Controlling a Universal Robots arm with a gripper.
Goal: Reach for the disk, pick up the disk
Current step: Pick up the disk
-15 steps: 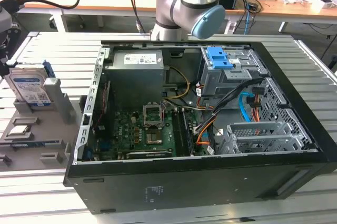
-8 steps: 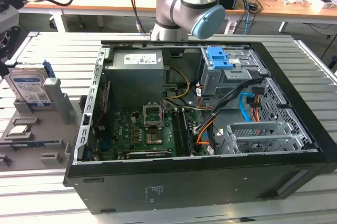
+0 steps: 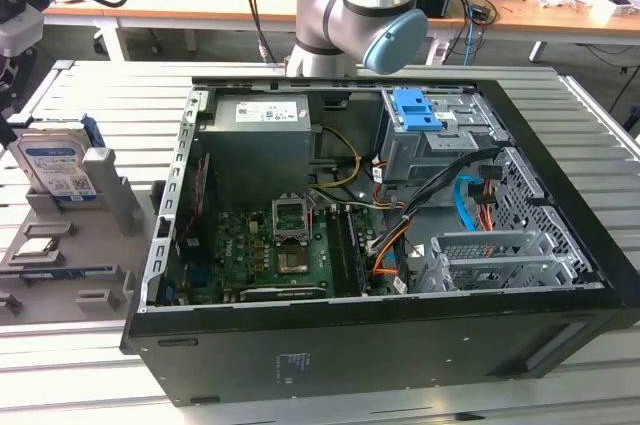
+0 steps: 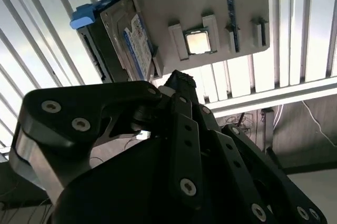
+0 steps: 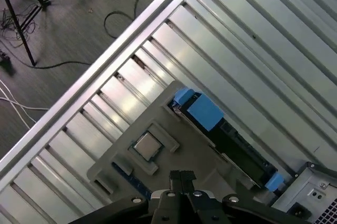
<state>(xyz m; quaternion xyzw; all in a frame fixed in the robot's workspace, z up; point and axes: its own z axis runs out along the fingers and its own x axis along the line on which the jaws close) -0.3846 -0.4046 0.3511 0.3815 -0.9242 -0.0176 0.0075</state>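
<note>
Reaching stage, judged short of the grasp.

- Open computer case (image 3: 400, 345): takes up the middle of the slatted bench.
- Robot arm (image 3: 365, 5): behind the case, cut off by the exterior view's upper edge.
- Grey holder tray (image 3: 60, 290): at the exterior view's left, just beside the case.
- Disk (image 3: 55, 167): stands on edge in a tray slot, with blue rails, untouched.
- Gripper (image 5: 181, 175): hovers over the tray near the disk, fingers together and holding nothing. A grasp would call for them parted and squared across the disk.
- Processor chip (image 5: 148, 145): sits in a tray pocket.
- Height above the disk: hard to judge.
</note>
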